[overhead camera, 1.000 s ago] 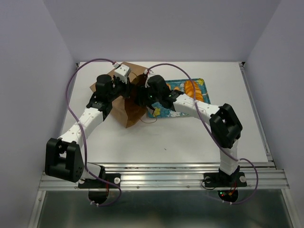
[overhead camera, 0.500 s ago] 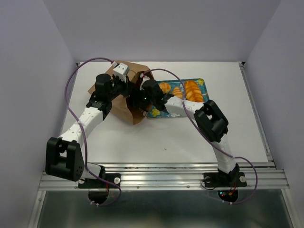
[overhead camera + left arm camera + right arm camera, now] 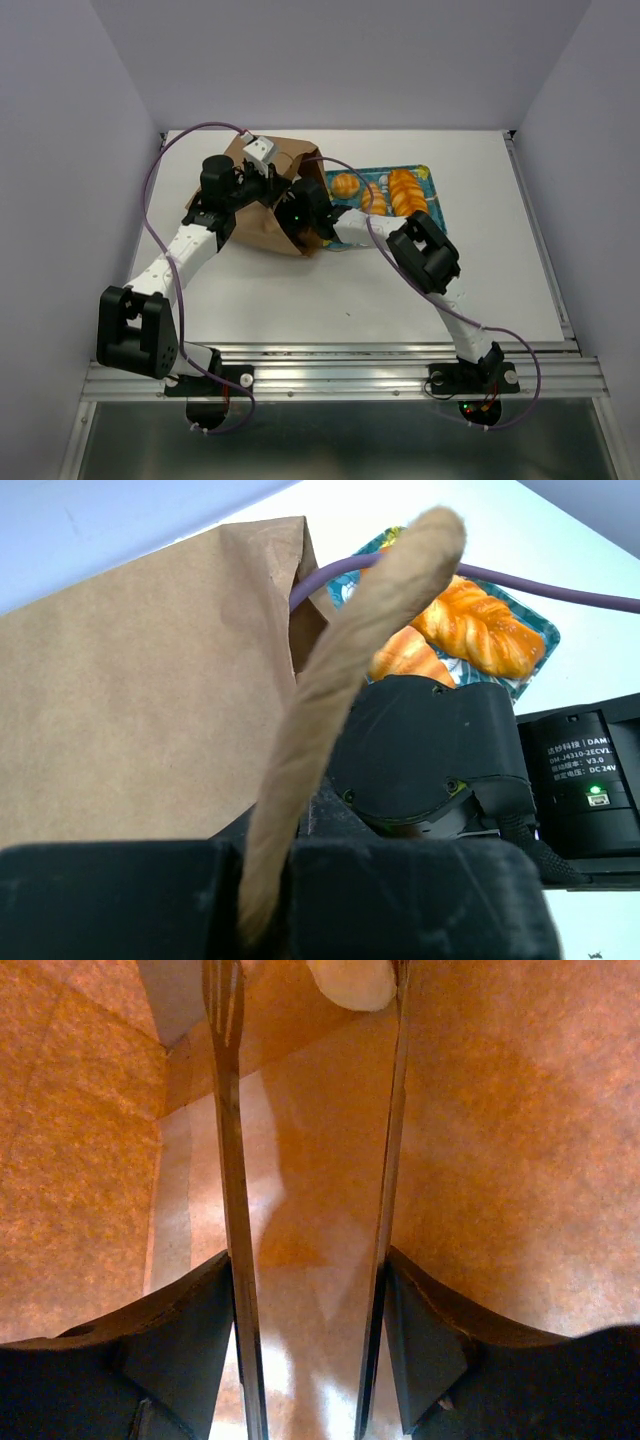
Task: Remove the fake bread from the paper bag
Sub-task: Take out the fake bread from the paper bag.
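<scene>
The brown paper bag lies on its side left of centre, its mouth toward the teal tray. My left gripper is shut on the bag's twisted paper handle and holds it up. My right gripper reaches into the mouth. In the right wrist view it is open, with brown paper all around. A pale rounded thing lies between its fingertips; I cannot tell what it is. A bun, a croissant and a long loaf lie on the tray.
The right arm's wrist sits close in front of my left gripper. A purple cable crosses over the tray. White walls enclose the table on the left, back and right.
My right gripper has moved left from the bag's mouth deeper into the bag, its elbow following. The bag's mouth has spread wider. The left gripper has kept its hold.
</scene>
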`<state>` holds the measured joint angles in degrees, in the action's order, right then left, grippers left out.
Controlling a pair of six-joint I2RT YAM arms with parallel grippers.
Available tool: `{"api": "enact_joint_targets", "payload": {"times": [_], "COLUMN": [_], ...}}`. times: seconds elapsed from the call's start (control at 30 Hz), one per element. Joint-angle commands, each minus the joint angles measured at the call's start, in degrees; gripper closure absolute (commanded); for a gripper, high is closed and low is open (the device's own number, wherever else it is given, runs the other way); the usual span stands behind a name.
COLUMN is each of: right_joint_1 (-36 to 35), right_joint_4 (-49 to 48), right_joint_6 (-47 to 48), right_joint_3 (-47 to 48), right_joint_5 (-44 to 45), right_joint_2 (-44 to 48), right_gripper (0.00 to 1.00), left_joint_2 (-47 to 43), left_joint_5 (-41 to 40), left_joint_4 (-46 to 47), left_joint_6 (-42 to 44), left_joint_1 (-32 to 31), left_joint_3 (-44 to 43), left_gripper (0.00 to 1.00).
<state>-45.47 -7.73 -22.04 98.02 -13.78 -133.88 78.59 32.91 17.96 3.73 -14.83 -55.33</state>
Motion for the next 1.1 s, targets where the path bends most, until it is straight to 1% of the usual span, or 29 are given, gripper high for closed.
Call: {"api": "enact_joint_targets", "payload": {"times": [0.0, 0.13, 0.27, 0.33, 0.37, 0.43, 0.47, 0.57, 0.67, 0.77, 0.87, 1.07], "right_joint_1": [-1.28, -1.28, -1.28, -1.28, -1.28, -1.28, -1.28, -1.28, -1.28, -1.28, -0.76, -0.76], "right_joint_4": [-3.96, -3.96, -2.82, -2.38, -1.08, -0.01, -0.01, -0.01, 0.43, 2.53, 4.38, 4.30], "right_joint_6": [4.64, 5.69, 5.70, 5.17, 4.04, 3.50, 3.24, 3.50, 3.59, 3.50, 3.32, 2.54], "right_joint_3": [2.35, 3.06, 3.76, 3.24, 2.80, 1.40, 0.34, -4.84, -9.75, -13.19, -16.96, -21.99], "right_joint_5": [-2.30, -4.14, -4.06, -1.96, -0.82, 1.64, 2.52, 4.29, 4.29, 3.94, 6.30, 10.16], "right_joint_2": [-0.85, -1.38, -1.21, -0.42, 0.89, 4.40, 4.42, 12.04, 16.10, 20.76, 24.89, 30.70], "right_gripper": [0.38, 0.45, 0.62, 0.72, 0.79, 0.85, 0.86, 0.92, 0.97, 0.99, 0.99, 0.99], "left_joint_2": [-1.16, -0.63, -0.36, -0.28, -0.36, -0.45, -0.36, 0.25, 0.60, 0.78, 1.04, 2.27], "left_joint_5": [7.79, 8.75, 7.44, 6.30, 5.51, 3.24, 2.52, 1.02, -0.12, -0.56, -1.09, -1.44], "left_joint_4": [5.16, 5.16, 5.07, 4.72, 4.37, 3.93, 3.49, 1.91, 1.29, 1.21, 0.68, 0.15], "left_joint_6": [1.02, 1.37, 1.55, 2.16, 2.60, 3.30, 3.39, 3.83, 4.18, 4.10, 4.27, 4.27], "left_joint_1": [-0.73, -0.81, -0.73, -0.81, -0.81, -0.73, -0.73, -0.20, 0.32, 1.03, 1.47, 2.09], "left_joint_3": [-2.15, -2.33, -2.50, -2.50, -2.15, -1.62, -1.71, -2.15, -2.15, -2.06, -2.24, -3.03], "left_gripper": [1.00, 1.00, 1.00, 1.00, 1.00, 1.00, 1.00, 1.00, 1.00, 1.00, 1.00, 1.00]}}
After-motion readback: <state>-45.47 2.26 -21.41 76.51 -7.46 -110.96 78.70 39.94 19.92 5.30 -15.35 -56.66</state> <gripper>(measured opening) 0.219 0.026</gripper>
